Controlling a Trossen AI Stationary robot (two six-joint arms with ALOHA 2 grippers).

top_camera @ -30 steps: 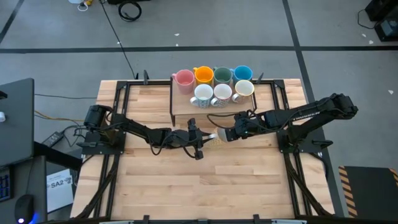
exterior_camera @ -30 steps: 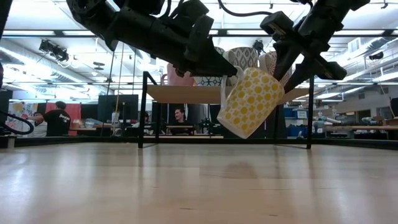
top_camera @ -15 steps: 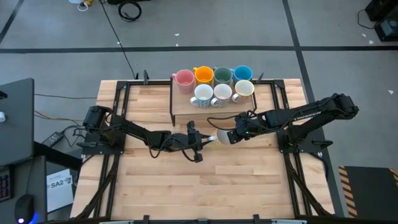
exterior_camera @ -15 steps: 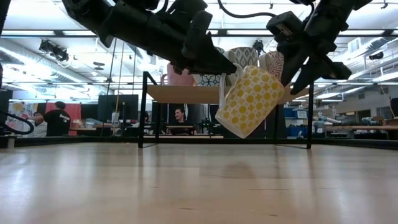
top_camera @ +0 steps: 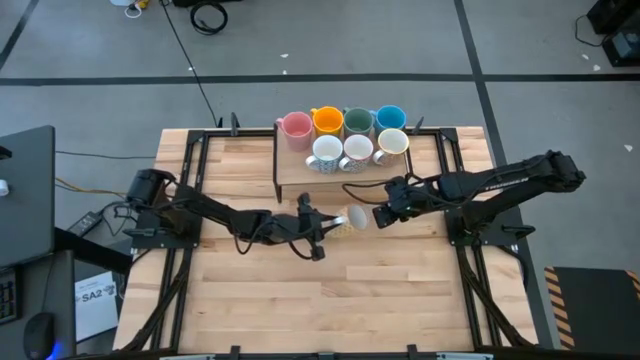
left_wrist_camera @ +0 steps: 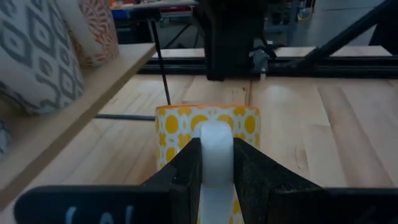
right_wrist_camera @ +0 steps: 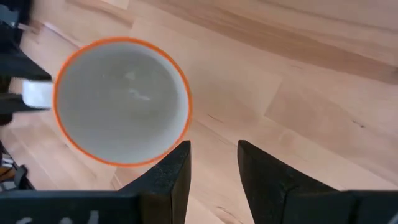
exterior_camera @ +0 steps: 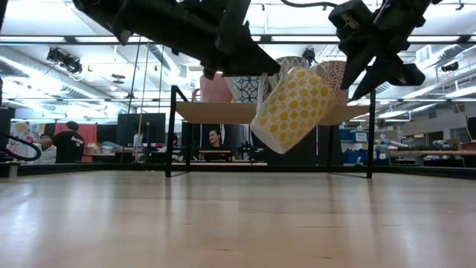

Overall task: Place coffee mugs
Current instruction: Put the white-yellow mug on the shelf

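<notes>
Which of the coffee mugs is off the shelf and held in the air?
The yellow-patterned mug, tilted above the table with its white handle clamped in the left tool. The other seven mugs stand on the raised shelf.

The surface (top_camera: 330, 290) is pale butcher-block wood, standing on a grey concrete floor (top_camera: 330, 40) crossed by dark seams. A black cable (top_camera: 208, 17) coils on that floor. Beside the surface a dark desk (top_camera: 28, 190) holds its place (a computer mouse (top_camera: 40, 327) lies near it). Beyond, ceiling lights (exterior_camera: 44, 39) run in long strips over a workshop where a seated person (exterior_camera: 216, 140) and a person in black (exterior_camera: 68, 141) show.
</notes>
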